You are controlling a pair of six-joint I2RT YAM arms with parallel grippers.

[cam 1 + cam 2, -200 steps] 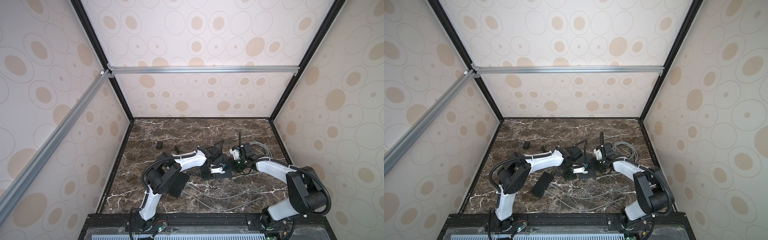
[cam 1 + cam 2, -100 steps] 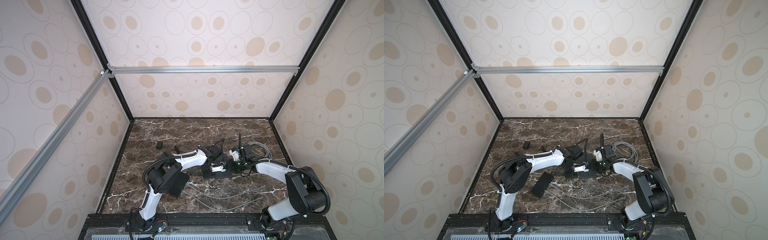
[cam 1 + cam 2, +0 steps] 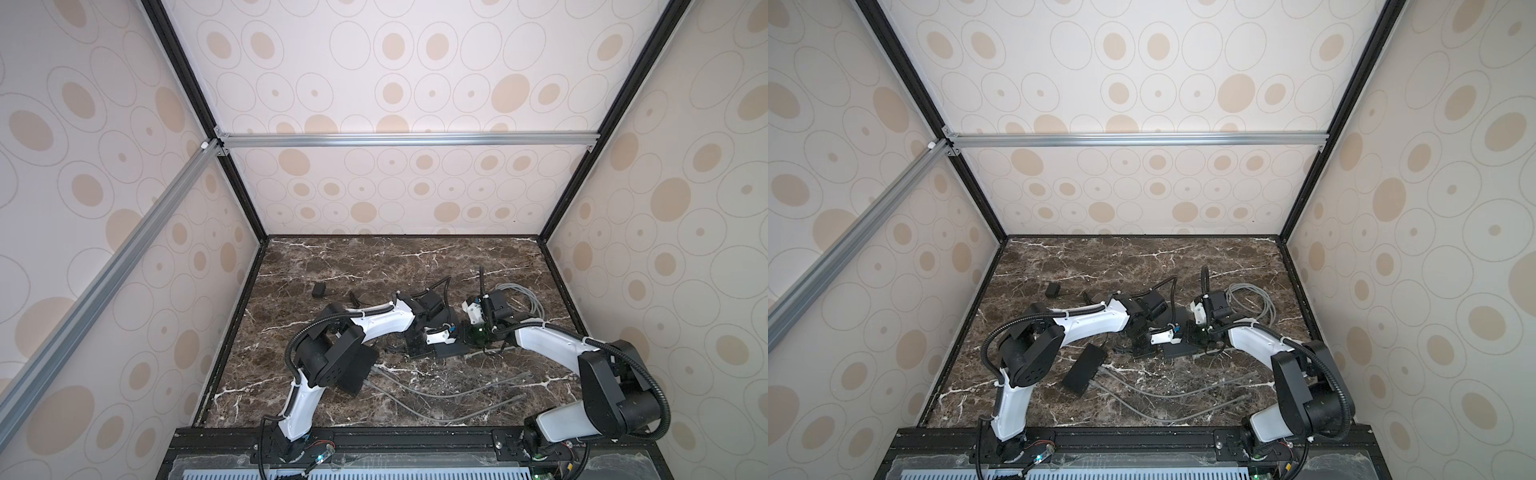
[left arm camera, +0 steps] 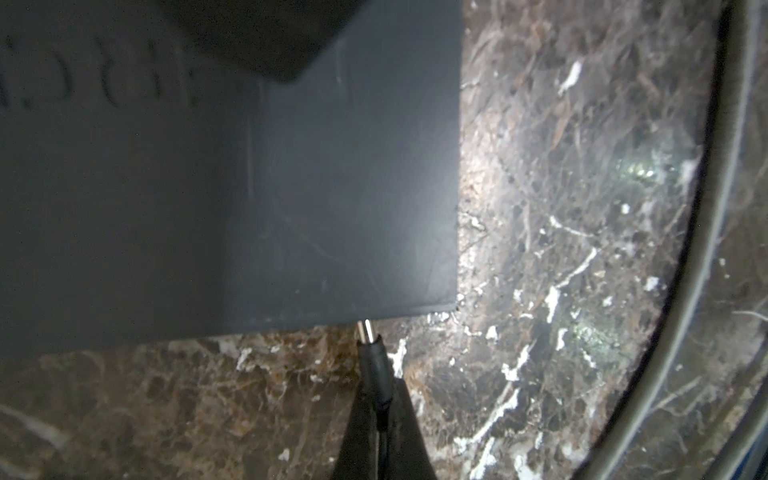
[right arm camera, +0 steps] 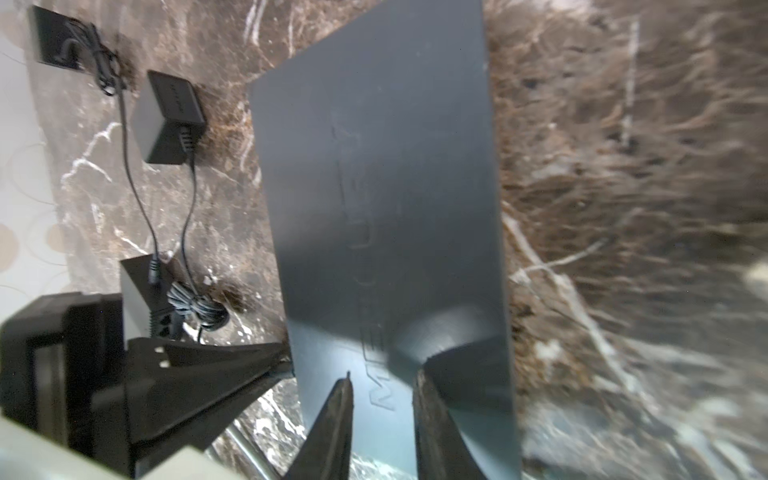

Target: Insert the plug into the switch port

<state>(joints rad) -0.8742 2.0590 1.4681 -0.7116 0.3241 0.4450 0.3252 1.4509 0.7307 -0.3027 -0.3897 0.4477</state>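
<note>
Plug (image 4: pixel 374 368) at switch (image 4: pixel 249 199) edge, left wrist view only, in clenched left jaws; right jaws apart.

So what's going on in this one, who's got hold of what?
The left gripper is shut on a small black plug, whose metal tip is at the edge of the flat dark switch lying on the marble table. The tip is visible, so the plug is not fully in. The right gripper sits over the switch's top face with its jaws apart, gripping nothing. Whether it presses down on the switch I cannot tell.
</note>
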